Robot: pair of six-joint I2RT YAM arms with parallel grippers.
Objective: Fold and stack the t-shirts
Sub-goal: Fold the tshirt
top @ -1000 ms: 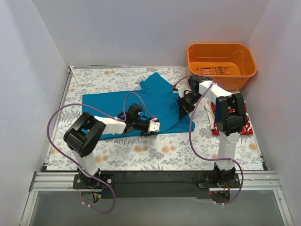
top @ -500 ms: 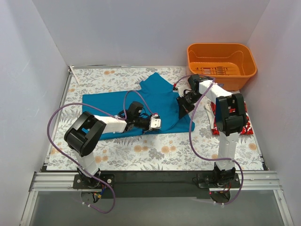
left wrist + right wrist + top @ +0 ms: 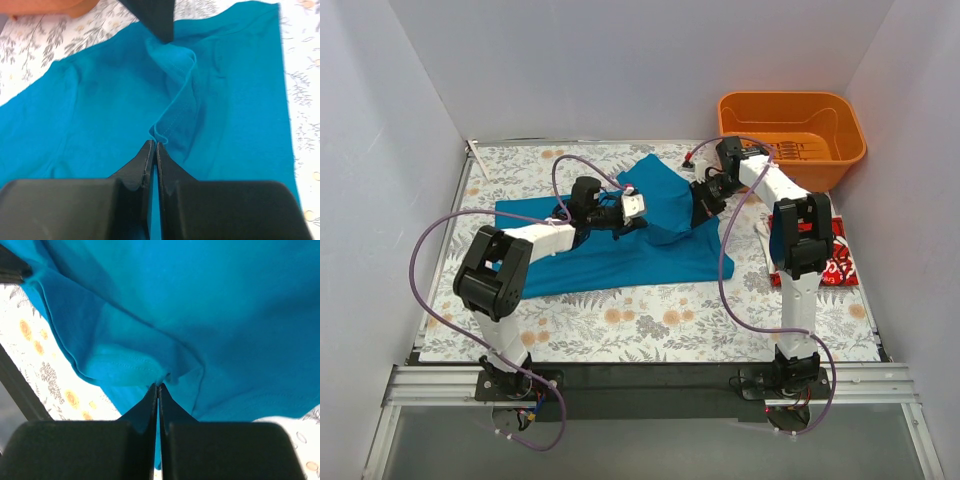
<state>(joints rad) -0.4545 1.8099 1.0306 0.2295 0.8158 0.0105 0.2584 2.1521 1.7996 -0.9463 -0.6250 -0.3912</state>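
A: Left gripper (image 3: pixel 632 205), what is it doing?
B: It is pinching a fold of the teal-blue t-shirt (image 3: pixel 620 255). The jaws are pressing together with only cloth between them. In the wrist view a hemmed ridge of fabric is running up from the fingertips.
A: Right gripper (image 3: pixel 703 197)?
B: Same thing. It is clamping the shirt near its far right edge, jaws squeezing tight on a bunched hem. Cloth is filling most of its wrist camera.
A: Where is that shirt lying?
B: It is spreading across the middle of the floral table (image 3: pixel 650 330). The left part is lying flat. The far right part is bunching up between the two grippers and draping over the part below.
A: And the red t-shirt (image 3: pixel 835 268)?
B: It is sitting at the table's right edge, beside the right arm and partly hidden by it, well apart from the teal one. White print is showing; can't tell if it is folded.
A: Anything else?
B: The orange basket (image 3: pixel 790 97) is standing in the far right corner, near the right gripper.
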